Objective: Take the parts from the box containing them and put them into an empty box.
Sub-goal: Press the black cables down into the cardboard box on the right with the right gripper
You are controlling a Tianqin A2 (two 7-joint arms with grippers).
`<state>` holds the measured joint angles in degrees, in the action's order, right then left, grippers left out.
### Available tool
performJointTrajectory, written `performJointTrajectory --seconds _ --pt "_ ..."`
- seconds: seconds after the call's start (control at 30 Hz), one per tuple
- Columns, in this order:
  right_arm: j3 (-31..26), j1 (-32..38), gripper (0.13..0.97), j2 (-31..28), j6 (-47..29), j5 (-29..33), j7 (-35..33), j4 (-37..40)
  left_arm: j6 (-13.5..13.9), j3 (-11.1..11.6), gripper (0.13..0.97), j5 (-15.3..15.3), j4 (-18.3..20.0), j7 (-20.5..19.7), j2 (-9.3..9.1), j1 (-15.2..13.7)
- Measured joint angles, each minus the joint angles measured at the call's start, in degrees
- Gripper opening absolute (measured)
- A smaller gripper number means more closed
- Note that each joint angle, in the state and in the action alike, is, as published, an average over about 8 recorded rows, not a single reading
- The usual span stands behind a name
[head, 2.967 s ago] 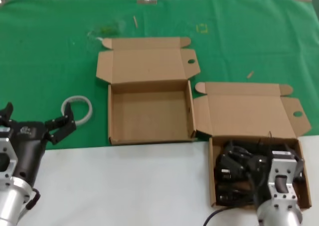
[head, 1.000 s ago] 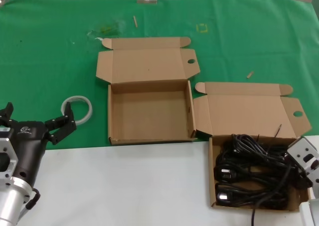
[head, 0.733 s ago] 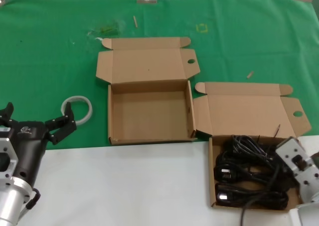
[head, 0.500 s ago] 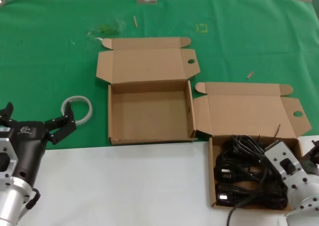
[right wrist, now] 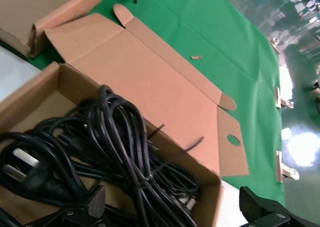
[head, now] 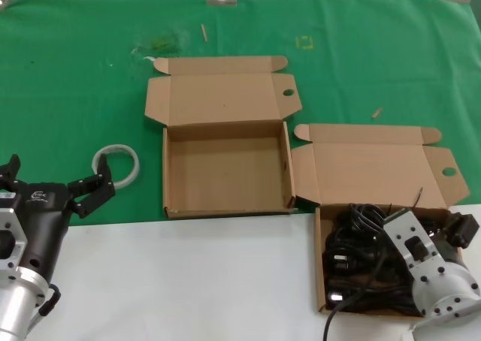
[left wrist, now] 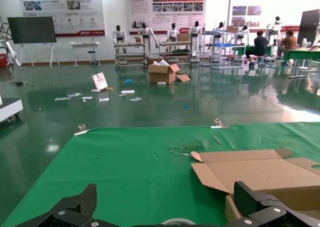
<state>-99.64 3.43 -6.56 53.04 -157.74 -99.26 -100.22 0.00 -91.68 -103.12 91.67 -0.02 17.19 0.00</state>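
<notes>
The black power cords [head: 359, 245] lie tangled in the cardboard box [head: 319, 270] at the front right; the right wrist view shows them [right wrist: 117, 137] with a plug at one side. My right gripper [head: 428, 228] hangs over that box's right part, open and empty; its fingers straddle the cords and the box corner in its wrist view [right wrist: 177, 209]. The empty box [head: 164, 177] stands open in the middle. My left gripper [head: 56, 174] is parked at the front left, open and empty, as its wrist view also shows [left wrist: 167, 207].
A white ring of tape [head: 116, 164] lies on the green cloth just beyond my left gripper. Both boxes have lids [head: 218, 93] folded back away from me. White table surface [head: 188, 281] runs along the front. Small scraps [head: 377, 113] lie on the cloth.
My right arm, low in the cord box three seconds ago, had swung out to the right edge and has now come back left over the box. The left arm has not moved.
</notes>
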Motion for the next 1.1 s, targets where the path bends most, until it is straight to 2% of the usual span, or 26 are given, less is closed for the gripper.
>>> performJointTrajectory --seconds 0.2,0.33,0.63,1.1 --pt "-1.25 0.76 0.883 0.0 -0.94 0.0 1.69 1.47 0.0 0.0 0.965 0.0 0.0 0.0 0.0 0.0" --pt "-1.49 0.92 0.883 0.0 -1.21 0.0 1.99 2.02 0.0 0.0 0.965 0.0 0.0 0.0 0.0 0.0" --pt "-1.64 0.42 0.745 0.0 -0.86 0.0 2.66 1.37 0.0 0.0 0.965 0.0 0.0 0.0 0.0 0.0" --pt "-2.77 -0.88 0.419 0.0 -0.22 0.0 5.58 -0.25 0.0 0.0 0.965 0.0 0.0 0.0 0.0 0.0"
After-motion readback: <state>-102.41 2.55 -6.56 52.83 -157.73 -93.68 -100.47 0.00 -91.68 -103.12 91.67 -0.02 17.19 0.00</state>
